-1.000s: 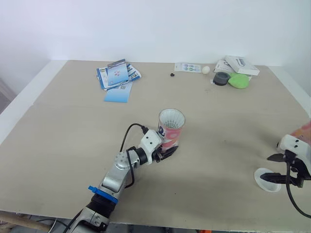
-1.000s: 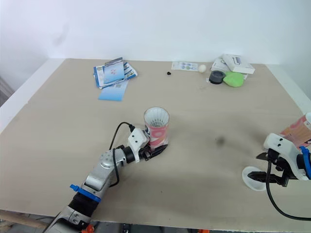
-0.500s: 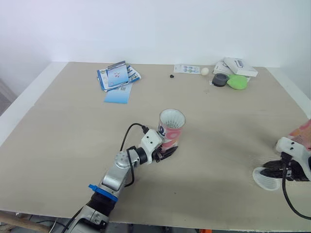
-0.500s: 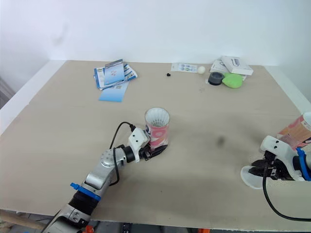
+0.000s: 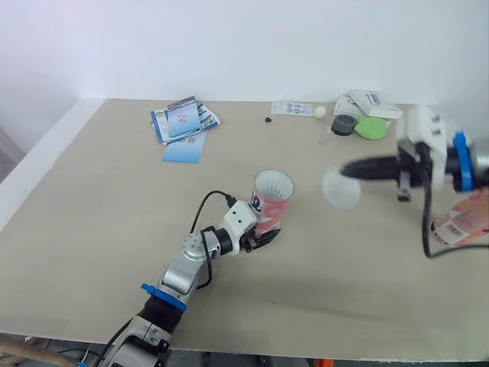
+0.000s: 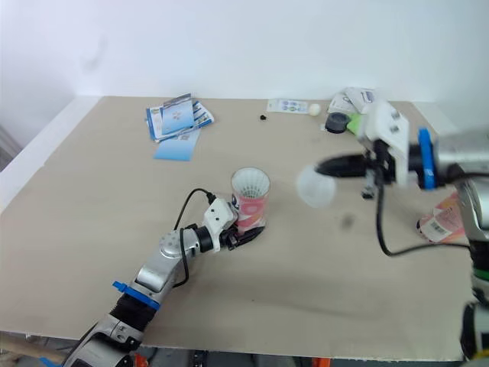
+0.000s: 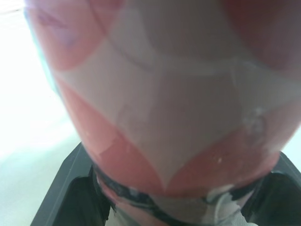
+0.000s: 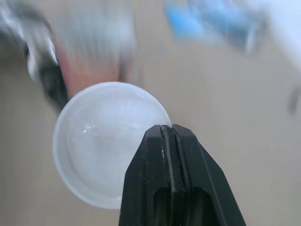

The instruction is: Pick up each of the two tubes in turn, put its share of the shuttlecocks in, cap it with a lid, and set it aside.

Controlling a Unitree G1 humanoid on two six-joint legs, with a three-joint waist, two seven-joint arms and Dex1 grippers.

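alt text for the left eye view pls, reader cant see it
The right gripper holds a translucent white lid in the air near an upright pink tube with a shuttlecock in its open top; the left gripper clamps the tube's base on a beige table. A second pink tube is at the right edge, blue leaflets at the far side.

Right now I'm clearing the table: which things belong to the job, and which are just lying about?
Job: tube of shuttlecocks in left tool, lid in right tool, second tube.
Lying about: blue leaflets, white box, green lump, grey pot, small ball.
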